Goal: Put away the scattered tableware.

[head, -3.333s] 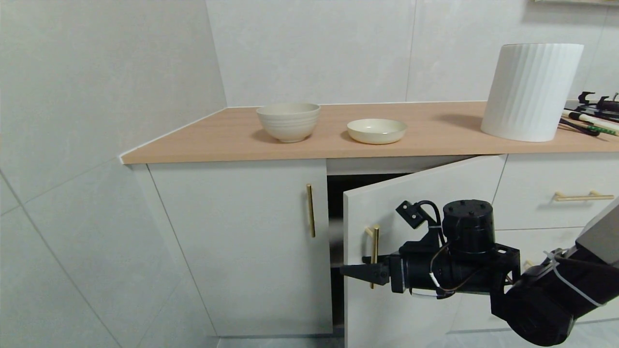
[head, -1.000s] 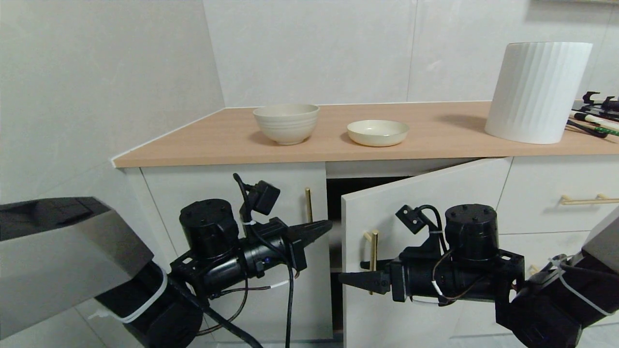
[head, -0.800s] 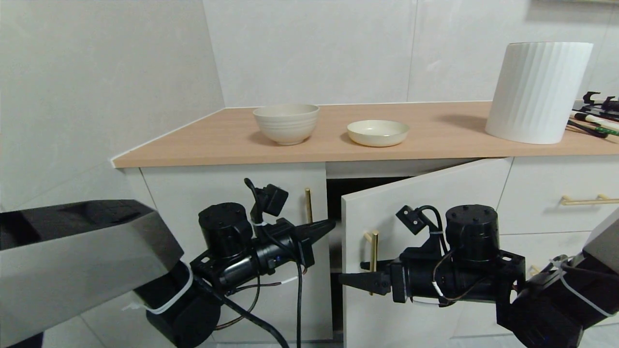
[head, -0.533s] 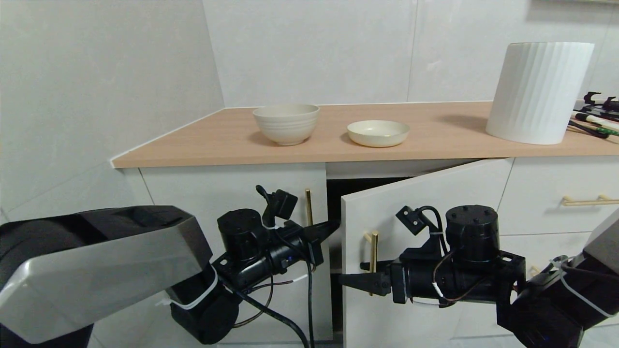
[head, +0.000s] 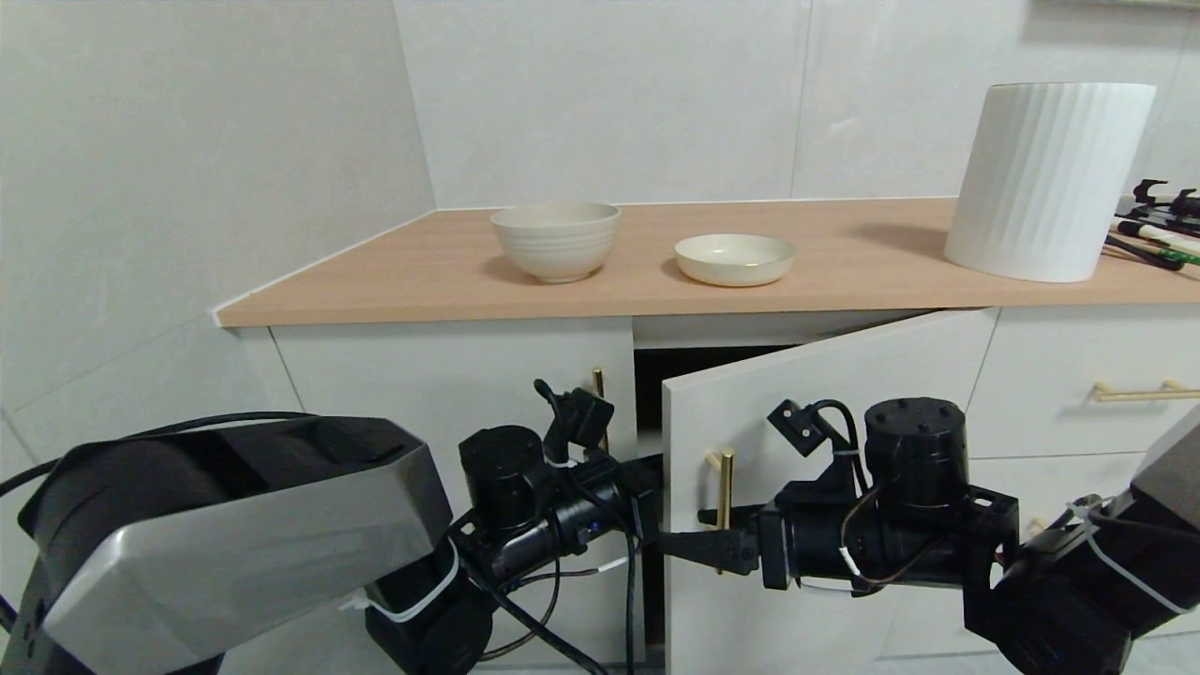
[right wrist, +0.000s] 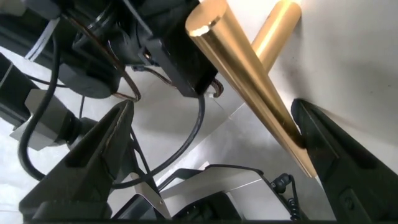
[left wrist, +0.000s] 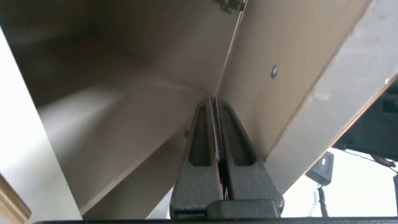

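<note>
Has slid pinched-closed L gripper into gap behind door; holds R gripper spread around handle. Prob. opening wider for bowl, dish.

The desk is lit softly and evenly; faint shadows are thrown to the left of the bowl. The cabinet interior is left dim.

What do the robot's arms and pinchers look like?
Both arms are mostly black, with chunky round joints like the round joint on the right arm. The left arm has a big silver-grey cover. Black cables loop along them, tied with white zip ties. A small black camera sits on the wrist. The left gripper and right gripper have thin, pointed black fingers.
</note>
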Controlling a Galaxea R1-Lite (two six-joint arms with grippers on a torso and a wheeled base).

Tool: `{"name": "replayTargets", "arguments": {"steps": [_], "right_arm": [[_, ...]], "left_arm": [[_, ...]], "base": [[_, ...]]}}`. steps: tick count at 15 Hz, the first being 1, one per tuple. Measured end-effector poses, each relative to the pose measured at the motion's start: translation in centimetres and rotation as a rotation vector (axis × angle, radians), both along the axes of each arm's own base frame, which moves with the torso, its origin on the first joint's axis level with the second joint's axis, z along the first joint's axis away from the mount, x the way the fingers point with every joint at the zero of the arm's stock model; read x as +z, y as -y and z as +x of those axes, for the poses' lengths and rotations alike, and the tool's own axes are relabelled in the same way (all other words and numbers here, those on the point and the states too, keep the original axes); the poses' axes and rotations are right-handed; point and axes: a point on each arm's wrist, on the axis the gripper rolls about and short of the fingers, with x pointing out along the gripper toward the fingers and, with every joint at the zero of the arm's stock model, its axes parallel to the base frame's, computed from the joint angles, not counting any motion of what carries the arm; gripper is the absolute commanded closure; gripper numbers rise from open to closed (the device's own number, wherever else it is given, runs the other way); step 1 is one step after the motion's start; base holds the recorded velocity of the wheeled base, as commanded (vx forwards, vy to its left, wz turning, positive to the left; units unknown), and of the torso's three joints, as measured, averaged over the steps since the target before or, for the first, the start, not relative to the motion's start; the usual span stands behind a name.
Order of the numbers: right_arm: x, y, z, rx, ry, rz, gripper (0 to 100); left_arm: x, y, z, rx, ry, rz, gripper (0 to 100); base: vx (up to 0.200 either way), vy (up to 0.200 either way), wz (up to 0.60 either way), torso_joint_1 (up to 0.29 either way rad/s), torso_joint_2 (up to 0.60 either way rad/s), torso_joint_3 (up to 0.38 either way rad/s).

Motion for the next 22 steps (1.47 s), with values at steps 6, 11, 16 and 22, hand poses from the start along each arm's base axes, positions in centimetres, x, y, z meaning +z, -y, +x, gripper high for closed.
{"name": "replayTargets", "arguments": {"steps": [6, 11, 16, 22], "right_arm": [[0.2, 2.0, 1.2, -0.223, 0.162, -0.034, 0], [0.7, 3.7, -0.3, -0.277, 0.193, -0.028, 0], [-0.2, 6.8, -5.1, -0.253, 0.115, -0.092, 0], [-0.6, 8.1, -7.5, -0.198, 0.069, -0.104, 0]], "left_arm": [[-0.1, 0.3, -0.4, -0.003, -0.002, 0.003, 100], [0.0, 0.9, -0.8, -0.041, 0.000, -0.001, 100], [0.0, 0.9, -1.3, -0.046, -0.008, 0.004, 100], [0.3, 1.0, -1.5, -0.035, -0.003, 0.002, 100]], "base": [[0.000, 0.000, 0.00, 0.000, 0.00, 0.000], [0.000, 0.000, 0.00, 0.000, 0.00, 0.000], [0.000, 0.000, 0.00, 0.000, 0.00, 0.000], [0.000, 0.000, 0.00, 0.000, 0.00, 0.000]]}}
